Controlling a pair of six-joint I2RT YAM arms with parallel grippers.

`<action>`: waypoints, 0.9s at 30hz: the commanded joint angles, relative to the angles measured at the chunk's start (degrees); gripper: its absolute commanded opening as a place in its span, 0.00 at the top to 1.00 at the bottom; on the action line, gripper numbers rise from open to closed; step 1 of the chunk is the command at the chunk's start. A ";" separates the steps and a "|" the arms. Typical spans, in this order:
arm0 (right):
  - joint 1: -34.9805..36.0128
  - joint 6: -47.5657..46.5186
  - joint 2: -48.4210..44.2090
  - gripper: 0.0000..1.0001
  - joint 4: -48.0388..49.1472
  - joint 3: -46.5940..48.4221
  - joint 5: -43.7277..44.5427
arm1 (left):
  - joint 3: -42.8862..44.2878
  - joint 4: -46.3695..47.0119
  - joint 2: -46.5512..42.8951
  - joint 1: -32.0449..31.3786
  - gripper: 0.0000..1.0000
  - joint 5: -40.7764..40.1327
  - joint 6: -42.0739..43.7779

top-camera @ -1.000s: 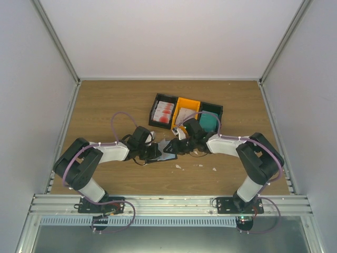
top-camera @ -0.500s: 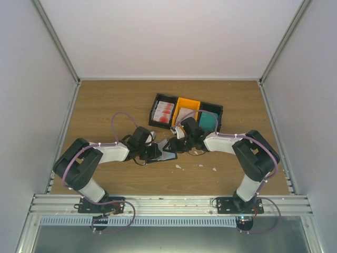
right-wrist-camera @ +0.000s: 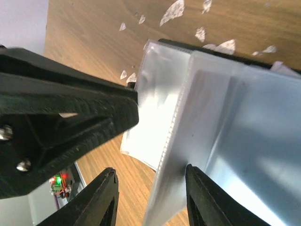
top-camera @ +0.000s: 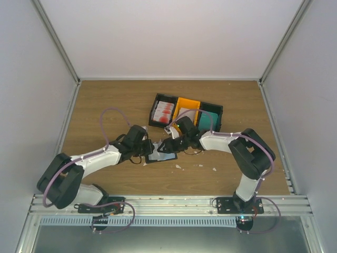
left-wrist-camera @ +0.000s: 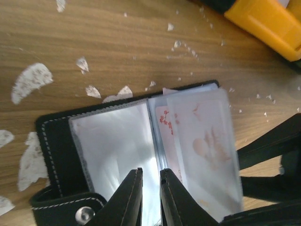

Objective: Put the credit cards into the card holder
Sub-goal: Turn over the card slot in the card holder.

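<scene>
Open card holder (top-camera: 160,156) lies mid-table, card trays (top-camera: 188,100) at its one o'clock, one red-and-white card (left-wrist-camera: 207,146) already sleeved. Left gripper (left-wrist-camera: 150,175) jaws nearly closed, grip unclear; right gripper (right-wrist-camera: 149,188) jaws released astride a clear sleeve (right-wrist-camera: 207,122). Likely next: fetch another card.

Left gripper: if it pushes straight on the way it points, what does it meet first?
Likely the clear sleeve of the open card holder, just ahead of the left gripper; depth is unclear.

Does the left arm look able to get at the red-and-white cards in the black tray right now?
Probably yes: the red-and-white cards lie in an open-topped tray just beyond the left pincer, and the right arm sits off to the side.
</scene>
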 commanded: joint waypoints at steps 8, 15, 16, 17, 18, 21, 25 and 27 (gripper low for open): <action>2.42 -2.18 5.10 0.49 3.39 3.58 -6.28 | -1.11 -2.37 -7.68 0.57 0.82 -6.88 -1.11; 2.37 -3.32 7.11 0.46 0.79 4.55 -1.63 | -2.55 -0.07 -9.00 1.64 0.75 -2.49 -0.03; 2.19 -4.13 6.70 0.46 -0.56 5.08 -0.31 | -2.71 0.53 -9.00 1.81 0.75 -1.45 0.02; 2.07 -5.03 5.81 0.46 -1.60 5.48 0.83 | -2.66 0.92 -9.02 1.97 0.74 -0.62 0.14; 1.63 -5.95 4.32 0.46 -2.29 5.88 1.80 | -2.60 1.06 -9.12 2.14 0.73 0.11 0.24; -0.65 -9.16 -0.74 0.46 -5.33 7.58 4.85 | -2.24 0.56 -10.12 2.64 0.68 1.04 0.58; -4.84 -15.89 -6.25 0.46 -12.37 11.59 12.57 | -2.23 -0.57 -12.25 4.57 0.60 1.54 0.74; -6.89 -18.83 -7.65 0.46 -14.48 12.96 15.20 | -2.21 -0.34 -13.16 5.60 0.56 1.83 1.15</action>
